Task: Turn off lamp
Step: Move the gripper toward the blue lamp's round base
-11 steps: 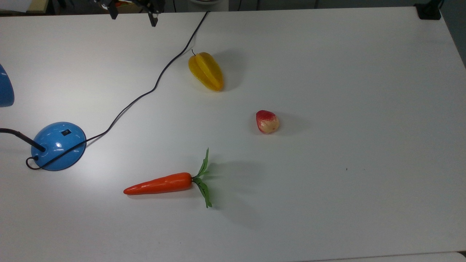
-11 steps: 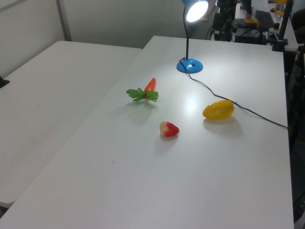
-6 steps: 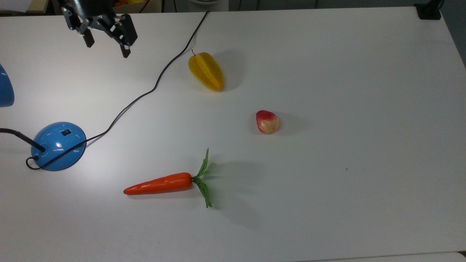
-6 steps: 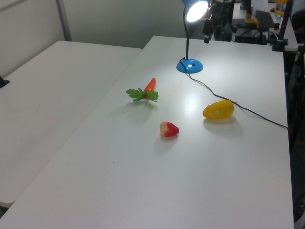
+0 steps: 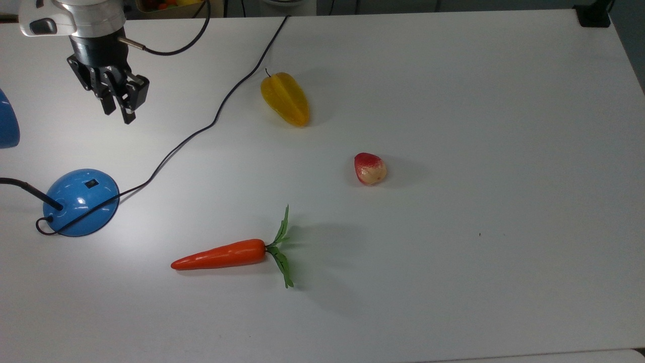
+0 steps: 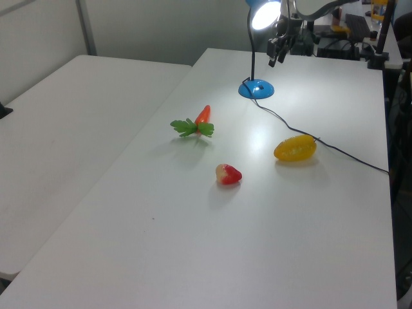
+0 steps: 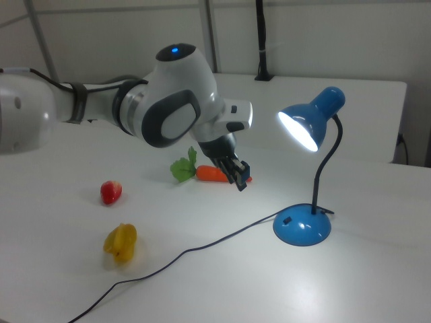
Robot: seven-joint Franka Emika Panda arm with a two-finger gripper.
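Note:
The lamp stands at the top view's left, its glossy blue dome base (image 5: 80, 201) carrying a small black rocker switch (image 5: 90, 184). Its shade (image 7: 310, 121) is lit and casts a bright patch on the white table (image 5: 453, 101). A black cord (image 5: 201, 128) runs from the base to the far table edge. My gripper (image 5: 118, 112) hangs above the table beyond the base in the top view, apart from the lamp. It points down and is open, with a narrow gap and nothing held. The right view puts the gripper (image 7: 237, 180) left of the base (image 7: 303, 229).
A yellow starfruit (image 5: 284, 98) lies beside the cord. A red and cream fruit (image 5: 370, 169) sits mid-table. An orange carrot (image 5: 221, 254) with green leaves lies nearer the front. A second white table (image 6: 58, 129) adjoins at the left view's left.
The arm has come in from the top view's far edge, moving down and left toward the lamp base. The hand has turned, and the fingers stand closer together. The lamp stays lit.

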